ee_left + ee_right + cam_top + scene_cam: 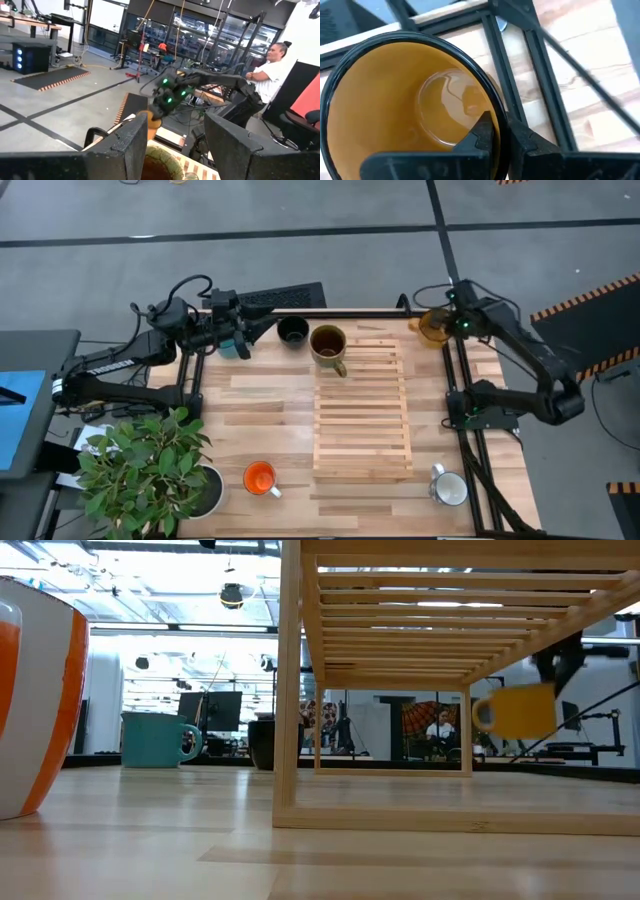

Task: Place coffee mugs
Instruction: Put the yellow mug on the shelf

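Teal mug (pixel 236 343) sits at the counter's (pixel 260 415) far left edge, left end effector (pixel 243 337) raised well above the counter. Black mug (pixel 292 331) beside, brown mug (pixel 328 345) on the slatted rack (pixel 362 410). Right end effector (pixel 447 326) grips the mustard mug (pixel 433 328), lifted at the far right corner.

A robotics lab or workshop: a wooden table (pixel 260 405) framed in black rails stands on a grey concrete floor (pixel 300 220) marked with hazard-striped mats (pixel 60 77). Beyond the left gripper's fingers (pixel 125 150) are glass walls, cables, equipment stands, a monitor (pixel 222 710) and a seated person (pixel 270 70)
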`<state>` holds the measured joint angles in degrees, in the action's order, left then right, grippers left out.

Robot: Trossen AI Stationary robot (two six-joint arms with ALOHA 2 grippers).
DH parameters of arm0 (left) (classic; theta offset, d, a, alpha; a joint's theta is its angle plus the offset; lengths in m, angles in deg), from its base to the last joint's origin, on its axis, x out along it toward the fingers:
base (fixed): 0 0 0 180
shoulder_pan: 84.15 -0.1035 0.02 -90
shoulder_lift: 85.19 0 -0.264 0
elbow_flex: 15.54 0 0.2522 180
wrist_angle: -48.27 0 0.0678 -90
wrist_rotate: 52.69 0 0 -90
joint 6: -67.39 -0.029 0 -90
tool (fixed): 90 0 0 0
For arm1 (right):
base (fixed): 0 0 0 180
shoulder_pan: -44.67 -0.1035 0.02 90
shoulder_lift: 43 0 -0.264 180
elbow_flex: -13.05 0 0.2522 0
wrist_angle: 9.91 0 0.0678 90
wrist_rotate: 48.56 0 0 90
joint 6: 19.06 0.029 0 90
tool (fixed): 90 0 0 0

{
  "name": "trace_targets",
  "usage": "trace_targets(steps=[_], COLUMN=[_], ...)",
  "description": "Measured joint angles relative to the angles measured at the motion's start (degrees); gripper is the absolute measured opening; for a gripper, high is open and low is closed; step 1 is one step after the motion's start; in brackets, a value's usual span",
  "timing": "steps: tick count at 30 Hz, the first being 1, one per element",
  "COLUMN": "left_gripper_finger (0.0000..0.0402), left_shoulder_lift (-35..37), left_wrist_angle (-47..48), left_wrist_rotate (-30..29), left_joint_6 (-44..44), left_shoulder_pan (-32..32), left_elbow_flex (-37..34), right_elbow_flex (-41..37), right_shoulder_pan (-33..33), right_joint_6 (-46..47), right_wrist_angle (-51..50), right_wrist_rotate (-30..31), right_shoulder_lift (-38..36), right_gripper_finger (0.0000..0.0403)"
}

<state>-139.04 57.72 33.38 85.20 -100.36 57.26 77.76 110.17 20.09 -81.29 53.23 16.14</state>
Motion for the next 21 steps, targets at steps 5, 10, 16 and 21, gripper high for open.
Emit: trace_targets(steps=[5,10,16,21], left_gripper_finger=[0.0178,0.0178,0.0178,0.0178], left_shoulder_lift=[0.0,0.0,0.0,0.0], left_wrist_angle=[0.4,1.2,1.1,1.1], left_wrist_rotate=[-1.0,-2.5,-2.6,-2.8], left_joint_6=[0.0,0.0,0.0,0.0], left_shoulder_pan=[0.0,0.0,0.0,0.0], left_elbow_flex=[0.0,0.0,0.0,0.0], right_elbow_flex=[9.3,18.8,31.0,36.4], right_shoulder_pan=[-3.1,-11.0,-27.9,-40.0], right_joint_6=[-0.2,-0.4,3.5,5.7], right_wrist_angle=[-2.1,-6.6,-12.0,-14.7], right_wrist_rotate=[-2.6,-8.2,-9.0,-7.6], right_shoulder_lift=[-3.8,-4.0,0.7,7.5], right_gripper_finger=[0.0042,0.0042,0.0042,0.0042])
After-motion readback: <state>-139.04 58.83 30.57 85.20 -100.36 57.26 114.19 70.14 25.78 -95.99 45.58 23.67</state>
